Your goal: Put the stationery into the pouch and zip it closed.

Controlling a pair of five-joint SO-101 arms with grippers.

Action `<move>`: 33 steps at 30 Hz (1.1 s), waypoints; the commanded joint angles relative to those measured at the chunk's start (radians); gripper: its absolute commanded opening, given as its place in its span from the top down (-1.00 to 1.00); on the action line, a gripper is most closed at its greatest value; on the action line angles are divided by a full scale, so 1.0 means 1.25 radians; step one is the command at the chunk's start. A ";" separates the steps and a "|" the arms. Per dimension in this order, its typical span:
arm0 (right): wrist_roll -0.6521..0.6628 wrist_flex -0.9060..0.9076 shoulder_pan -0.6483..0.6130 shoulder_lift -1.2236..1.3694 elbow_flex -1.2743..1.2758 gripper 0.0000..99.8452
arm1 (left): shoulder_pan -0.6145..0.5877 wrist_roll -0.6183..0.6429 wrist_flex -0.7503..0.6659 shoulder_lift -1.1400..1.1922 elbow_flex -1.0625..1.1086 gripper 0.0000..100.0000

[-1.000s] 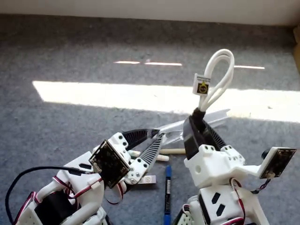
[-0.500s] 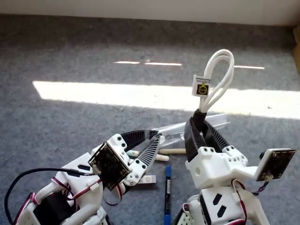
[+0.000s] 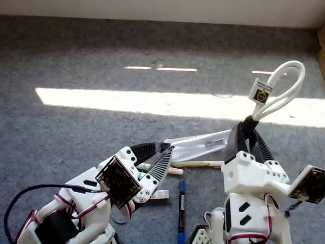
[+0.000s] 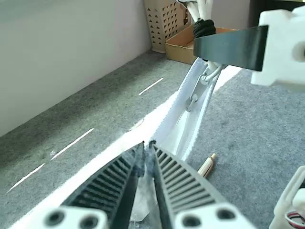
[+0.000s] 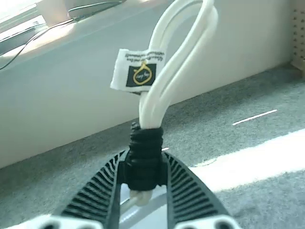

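Working zipper: left gripper clamped on pouch end, right gripper clamped on pull cord; hold pouch taut, draw cord straight along it.

The left tool lies low and nearly level, its ribbed black fingers pinched together at the tips on the edge of the pouch. The right tool stands just past those tips and points nearly level, tipped slightly downward. Its fingers are clamped on the black-wrapped base of the white pull loop, which rises beyond its fingertips.
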 commanded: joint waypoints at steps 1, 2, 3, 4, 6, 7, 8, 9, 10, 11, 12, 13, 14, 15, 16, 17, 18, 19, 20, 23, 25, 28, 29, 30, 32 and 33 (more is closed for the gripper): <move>0.004 0.001 0.033 0.026 -0.026 0.99 | -0.015 -0.009 0.044 0.009 0.008 0.98; 0.004 0.002 0.033 0.026 -0.025 0.99 | -0.013 -0.009 0.044 0.009 0.006 0.95; 0.004 0.006 0.033 0.026 -0.025 0.99 | -0.013 -0.007 0.049 0.009 -0.001 0.88; 0.002 0.007 0.028 0.026 -0.025 0.99 | -0.013 -0.004 0.052 0.009 -0.002 0.79; 0.002 0.009 0.002 0.026 -0.025 0.99 | -0.015 0.007 0.068 0.009 -0.003 0.61; 0.002 0.010 -0.013 0.026 -0.025 0.99 | -0.018 0.031 0.071 0.009 -0.003 0.56; 0.002 0.020 -0.030 0.026 -0.025 0.99 | -0.018 0.050 0.072 0.009 -0.003 0.54; 0.002 0.028 -0.046 0.026 -0.025 0.99 | -0.017 0.058 0.072 0.010 -0.004 0.53; 0.002 0.033 -0.061 0.026 -0.025 0.99 | -0.013 0.055 0.072 0.014 -0.004 0.53; 0.002 0.036 -0.068 0.026 -0.025 0.99 | -0.012 0.054 0.072 0.017 -0.004 0.53; 0.002 0.036 -0.071 0.026 -0.025 0.99 | -0.012 0.054 0.072 0.017 -0.003 0.53; 0.002 0.036 -0.071 0.026 -0.026 0.99 | -0.012 0.054 0.072 0.017 -0.002 0.53; 0.002 0.036 -0.071 0.026 -0.029 0.99 | -0.012 0.054 0.072 0.017 -0.001 0.53; 0.002 0.036 -0.071 0.026 -0.031 0.99 | -0.012 0.054 0.072 0.017 0.001 0.53; 0.002 0.036 -0.073 0.026 -0.033 0.99 | -0.012 0.054 0.072 0.017 0.002 0.53; 0.002 0.036 -0.073 0.026 -0.033 0.99 | -0.012 0.054 0.072 0.017 0.002 0.53; 0.002 0.036 -0.073 0.026 -0.033 0.99 | -0.012 0.053 0.072 0.018 0.003 0.55; 0.002 0.036 -0.073 0.026 -0.033 0.99 | -0.012 0.043 0.072 0.018 0.009 0.59; 0.002 0.036 -0.074 0.025 -0.033 0.99 | -0.012 0.028 0.072 0.018 0.013 0.63; 0.002 0.036 -0.074 0.025 -0.034 0.99 | -0.012 -0.007 0.072 0.018 0.036 0.74; 0.001 0.035 -0.074 0.017 -0.034 0.99 | -0.012 -0.027 0.072 0.018 0.052 0.80; -0.034 0.031 -0.074 -0.033 -0.034 0.99 | -0.015 -0.054 0.072 0.018 0.072 0.89; -0.038 0.029 -0.074 -0.052 -0.034 0.99 | -0.015 -0.064 0.072 0.018 0.075 0.93; -0.037 0.029 -0.075 -0.073 -0.034 0.99 | -0.015 -0.074 0.072 0.018 0.077 0.96; -0.037 0.023 -0.105 -0.106 -0.031 0.99 | -0.013 -0.092 0.072 0.018 0.074 0.99; -0.037 0.014 -0.127 -0.118 -0.031 0.99 | -0.013 -0.095 0.072 0.017 0.072 0.99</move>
